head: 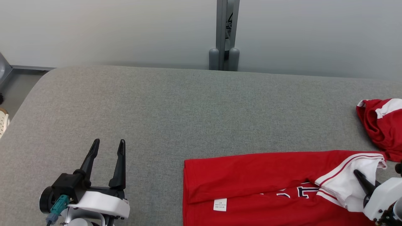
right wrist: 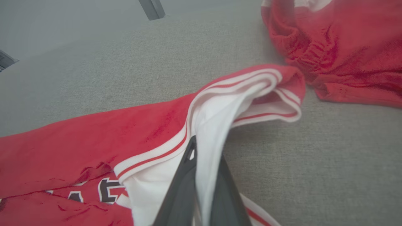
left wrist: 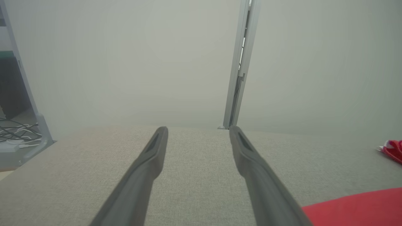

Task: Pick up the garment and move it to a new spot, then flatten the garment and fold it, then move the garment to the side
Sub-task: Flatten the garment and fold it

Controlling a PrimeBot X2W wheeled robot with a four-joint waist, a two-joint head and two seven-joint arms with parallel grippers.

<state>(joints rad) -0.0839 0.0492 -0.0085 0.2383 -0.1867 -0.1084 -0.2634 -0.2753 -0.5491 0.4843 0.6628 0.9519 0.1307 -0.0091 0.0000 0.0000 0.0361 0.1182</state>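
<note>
The garment (head: pixel 251 182) is a red shirt with white, red-striped trim and dark lettering, lying on the grey table (head: pixel 176 103) at the lower right of the head view. My right gripper (head: pixel 361 179) is shut on the white trimmed part of the garment (right wrist: pixel 220 125), and in the right wrist view the white cloth is pinched between its two dark fingers (right wrist: pixel 182 188). My left gripper (head: pixel 107 147) stands open over bare table at the lower left, well left of the garment's edge. The red cloth (left wrist: pixel 355 207) shows low and right of the left gripper (left wrist: pixel 198 133) in the left wrist view.
A second red piece with white trim (head: pixel 381 125) lies bunched at the table's right edge, just beyond the held part (right wrist: pixel 339 50). A grey post (head: pixel 224 34) stands behind the table against a pale wall. Cables (left wrist: pixel 15 131) lie on the floor at the left.
</note>
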